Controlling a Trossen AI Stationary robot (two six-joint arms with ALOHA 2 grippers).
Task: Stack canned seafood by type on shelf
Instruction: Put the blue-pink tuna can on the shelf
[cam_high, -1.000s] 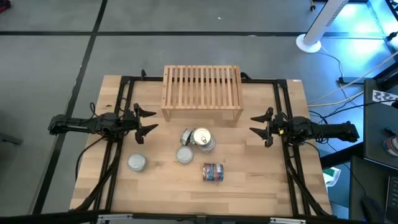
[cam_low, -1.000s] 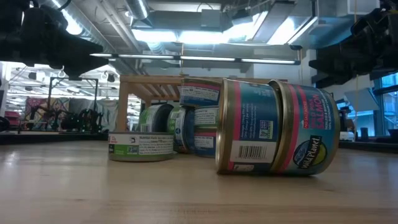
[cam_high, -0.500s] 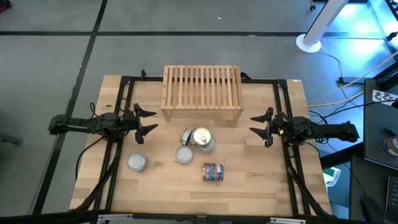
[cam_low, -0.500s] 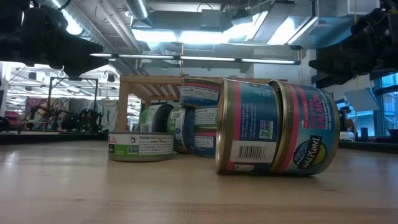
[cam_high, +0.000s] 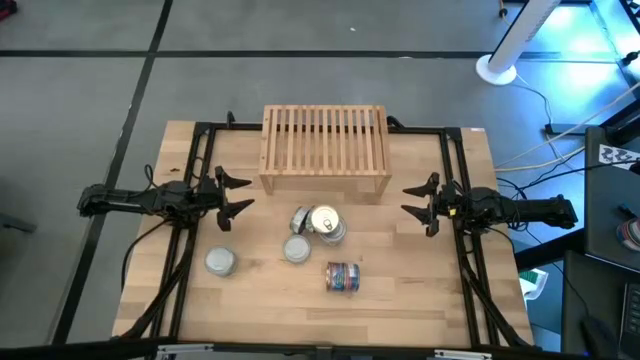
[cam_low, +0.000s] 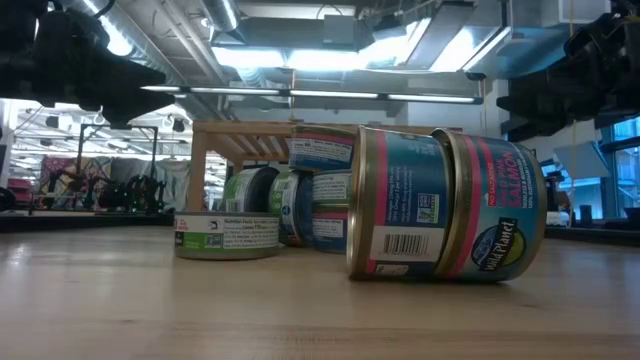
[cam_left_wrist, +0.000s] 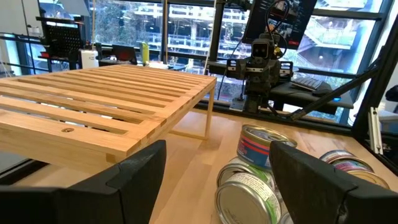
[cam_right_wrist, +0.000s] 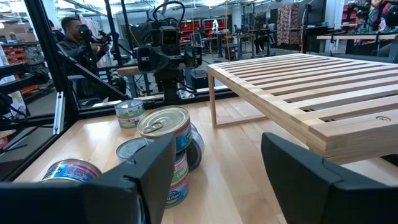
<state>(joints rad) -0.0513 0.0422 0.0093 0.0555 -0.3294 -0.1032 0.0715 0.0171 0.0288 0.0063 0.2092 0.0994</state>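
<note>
Tins (cam_high: 314, 223): about eight visible, none on the one shelf (cam_high: 325, 147).

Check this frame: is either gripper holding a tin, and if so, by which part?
Nothing is held. The left gripper and the right gripper are both open and empty, hovering either side of the tins, none yet on the shelf.

light-wood slatted shelf (cam_high: 325, 148), blue-red labelled tins (cam_high: 343, 277), silver-lidded tin (cam_high: 220, 262)
</note>
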